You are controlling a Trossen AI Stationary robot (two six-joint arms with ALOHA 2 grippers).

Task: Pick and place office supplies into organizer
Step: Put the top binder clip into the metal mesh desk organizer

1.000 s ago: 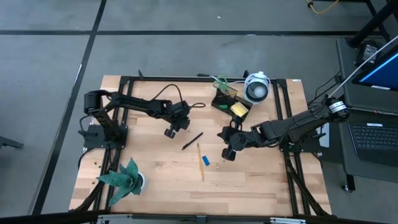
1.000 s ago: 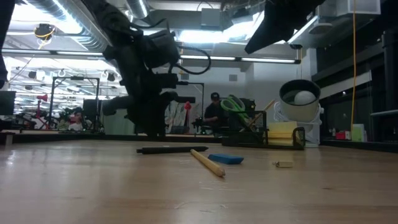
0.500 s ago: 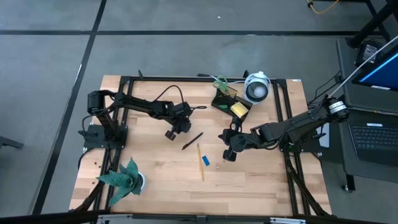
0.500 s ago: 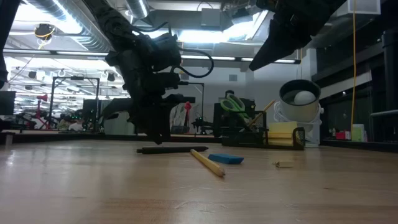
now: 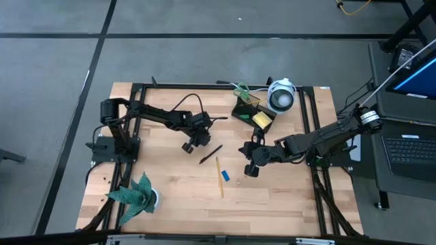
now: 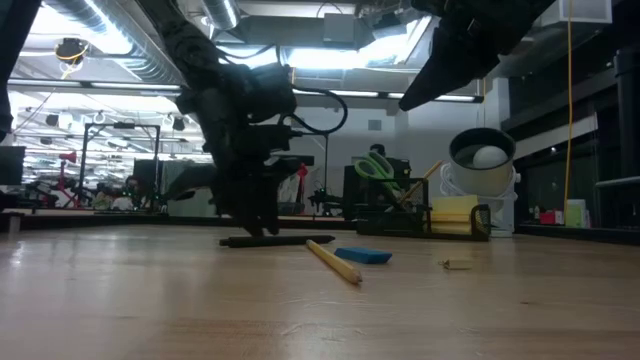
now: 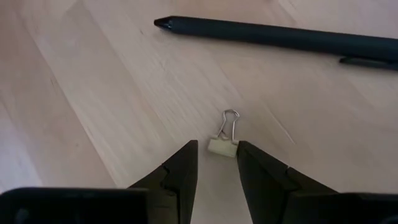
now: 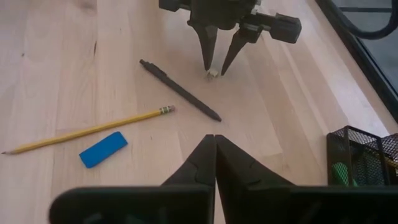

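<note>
Down at the tabletop, the left gripper (image 7: 213, 163) has its jaws spread a bit, with a tiny binder clip (image 7: 223, 140) sitting right between the two tips, its wire loop pointing away from the fingers (image 7: 180, 171). You can see the same thing from the right wrist view, where the clip (image 8: 212, 73) sits on the wood between those two dark prongs. Just past the clip lies the black pen (image 7: 280, 38), flat on the table (image 5: 177, 197) and not touching the clip. Further out there's a yellow pencil (image 8: 90, 130) and a small blue block (image 8: 103, 149) just beside it, both loose on the wood, with a tiny pale piece (image 6: 456, 264) lying near them. The right gripper (image 8: 214, 146) has its jaws pressed together, nothing in them, hovering over the middle-right of the table, near the pencil and block. The black organizer (image 5: 251, 113) sits at the far edge with green-handled scissors (image 6: 377, 166) and a yellow sticky pad (image 6: 452, 212) already in it, next to a round white desk lamp (image 5: 281, 96). A green paper plant (image 5: 138, 193) sits in the near-left corner.
</note>
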